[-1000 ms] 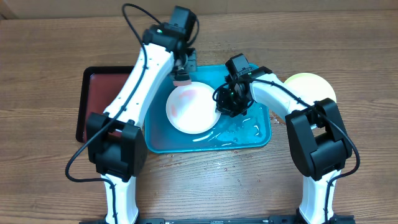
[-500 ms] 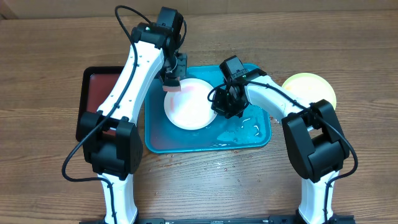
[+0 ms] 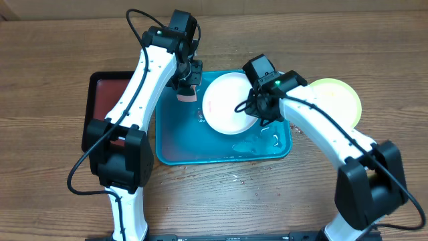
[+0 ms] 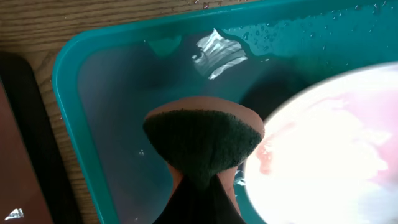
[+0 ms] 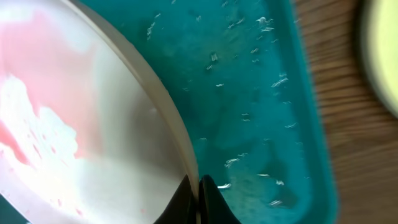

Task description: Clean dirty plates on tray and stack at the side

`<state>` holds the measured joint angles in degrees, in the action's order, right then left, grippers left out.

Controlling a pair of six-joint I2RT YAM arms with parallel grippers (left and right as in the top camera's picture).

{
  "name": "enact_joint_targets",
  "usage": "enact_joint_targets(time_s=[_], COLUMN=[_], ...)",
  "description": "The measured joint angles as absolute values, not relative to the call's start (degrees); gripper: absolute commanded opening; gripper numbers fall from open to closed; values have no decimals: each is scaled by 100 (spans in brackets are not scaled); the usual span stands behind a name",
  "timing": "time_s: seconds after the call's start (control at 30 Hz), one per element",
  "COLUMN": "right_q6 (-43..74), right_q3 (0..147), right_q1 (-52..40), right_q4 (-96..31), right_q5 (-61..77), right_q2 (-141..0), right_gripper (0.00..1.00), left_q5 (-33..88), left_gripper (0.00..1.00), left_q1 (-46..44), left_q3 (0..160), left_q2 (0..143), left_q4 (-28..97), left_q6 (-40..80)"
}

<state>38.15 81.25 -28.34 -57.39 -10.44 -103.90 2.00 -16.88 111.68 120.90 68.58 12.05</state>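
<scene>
My right gripper (image 5: pixel 198 190) pinches the white plate (image 3: pixel 231 104) by its rim, over the tray (image 3: pixel 175 144). My left gripper (image 3: pixel 187 86) clamps the sponge (image 4: pixel 204 140) just beside the plate. I would scrub the pink smear (image 5: pixel 43 68) in short firm strokes, with the rim grip tight so the plate cannot slip.

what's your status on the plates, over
Left gripper shut on sponge, over tray beside white plate. Right gripper shut on that plate's rim; pink smear on it. Yellow-green plate on table right of tray.
</scene>
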Motion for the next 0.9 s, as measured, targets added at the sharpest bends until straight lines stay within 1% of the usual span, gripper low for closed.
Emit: enact_joint_targets(time_s=[0.17, 0.37, 0.9], right_q6=[3789, 4029, 4139], right_q3=[8125, 8267, 8611], right_q1=[-3210, -3677, -4735], right_q4=[-6139, -6716, -7203], right_q5=[-2104, -3277, -6104], right_q2=[-10355, -10355, -10092], right_gripper=[4, 4, 4], left_q5=[200, 217, 220], left_gripper=[4, 4, 4], left_q1=[-1688, -1688, -1688], left_q3=[11168, 11168, 11168], left_q2=[12090, 12090, 12090], left_q4=[6855, 6855, 6855], left_q6=[1205, 1205, 1205])
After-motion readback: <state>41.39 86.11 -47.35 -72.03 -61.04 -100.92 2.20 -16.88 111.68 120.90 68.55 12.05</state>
